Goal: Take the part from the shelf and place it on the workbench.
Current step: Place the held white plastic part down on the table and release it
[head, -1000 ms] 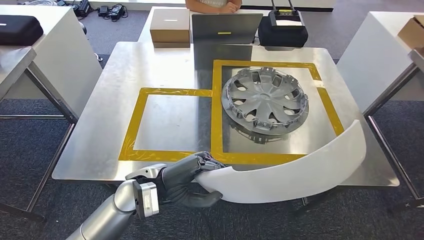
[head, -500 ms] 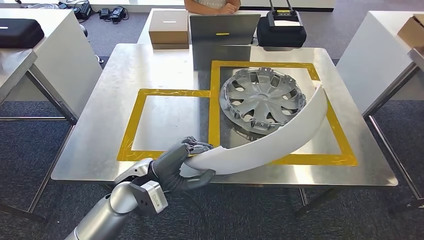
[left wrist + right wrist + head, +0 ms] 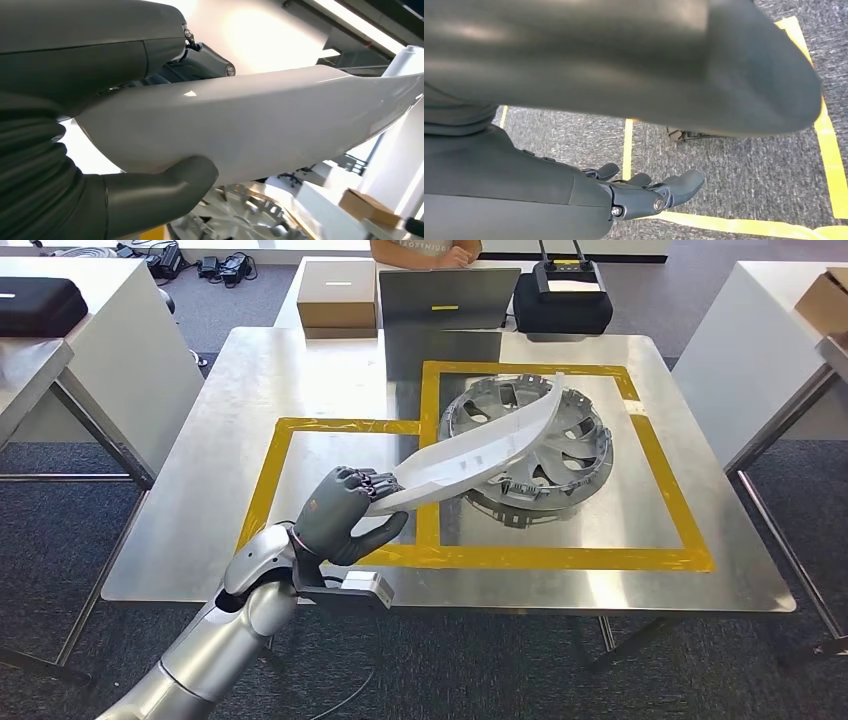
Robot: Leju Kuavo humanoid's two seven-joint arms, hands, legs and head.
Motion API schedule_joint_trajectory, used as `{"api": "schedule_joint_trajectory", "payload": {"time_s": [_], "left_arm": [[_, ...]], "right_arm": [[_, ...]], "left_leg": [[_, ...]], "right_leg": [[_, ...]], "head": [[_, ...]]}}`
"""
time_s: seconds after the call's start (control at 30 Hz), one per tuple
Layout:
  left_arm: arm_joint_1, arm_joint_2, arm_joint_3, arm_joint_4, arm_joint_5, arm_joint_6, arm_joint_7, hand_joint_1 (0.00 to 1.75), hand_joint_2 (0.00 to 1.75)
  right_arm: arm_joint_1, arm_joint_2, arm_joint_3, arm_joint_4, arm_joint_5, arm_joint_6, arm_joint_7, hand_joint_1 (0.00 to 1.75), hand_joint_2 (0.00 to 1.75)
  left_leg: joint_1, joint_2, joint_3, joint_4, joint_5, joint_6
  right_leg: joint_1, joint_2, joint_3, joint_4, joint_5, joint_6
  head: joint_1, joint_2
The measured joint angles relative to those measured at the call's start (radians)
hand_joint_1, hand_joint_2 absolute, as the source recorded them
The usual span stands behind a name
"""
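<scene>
The left hand (image 3: 345,515), dark grey on a silver arm rising from the lower left of the head view, grasped one end of the long, curved white plastic part (image 3: 480,450); in the left wrist view its thumb (image 3: 160,187) pressed under the part (image 3: 260,130) with the fingers over the top. The part slanted from the hand at the centre-left up toward the upper middle of the frame, raised over the brushed-steel bench (image 3: 190,520), its far end lying across the silver multi-spoke wheel cover (image 3: 540,455). Whether the two touched could not be told. The wheel cover sat inside the larger yellow tape rectangle (image 3: 660,470) on the right; the hand hovered over the near right corner of the smaller yellow tape square (image 3: 265,490). The right hand (image 3: 649,192) hung over grey carpet with its fingers loosely extended, holding nothing. Beyond the bench stood a brown cardboard box (image 3: 340,295), a grey upright panel (image 3: 450,300) and a black case (image 3: 565,300), with a person's hand (image 3: 460,254) at the top edge.
</scene>
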Motion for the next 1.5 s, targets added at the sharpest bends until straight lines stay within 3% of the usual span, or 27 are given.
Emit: {"api": "schedule_joint_trajectory", "payload": {"time_s": [0.47,0.8,1.13,1.5], "left_arm": [[-0.136,-0.06,-0.007,0.47,-0.293,0.272,0.064,1.75,1.75],[-0.212,-0.102,-0.007,0.734,-0.38,0.315,0.135,1.75,1.75],[-0.26,-0.08,0.01,0.881,-0.466,0.372,0.254,1.75,1.75],[-0.268,-0.064,0.045,0.933,-0.472,0.381,0.262,1.75,1.75]], "right_arm": [[0.0,0.013,0.002,0.0,0.006,0.0,0.001,0.0,0.0],[0.0,0.023,0.003,0.0,0.017,0.0,0.008,0.0,0.0],[0.001,0.024,0.007,0.0,0.025,0.0,0.011,0.0,0.0],[0.001,0.024,0.012,0.0,0.031,0.0,0.011,0.0,0.0]], "left_leg": [[0.0,0.0,0.0,0.0,0.0,0.0],[0.0,0.0,0.0,0.0,0.001,-0.001],[0.0,0.0,0.001,-0.001,0.001,-0.001],[0.0,0.0,0.001,-0.001,0.001,-0.001]], "right_leg": [[0.0,0.0,0.001,0.0,0.0,0.0],[0.0,0.0,0.001,0.0,0.0,0.0],[0.0,0.0,0.001,0.001,0.0,-0.001],[0.0,0.0,0.001,0.001,0.0,-0.001]], "head": [[0.0,0.0],[0.0,0.0],[0.0,0.0],[0.0,0.0]]}}
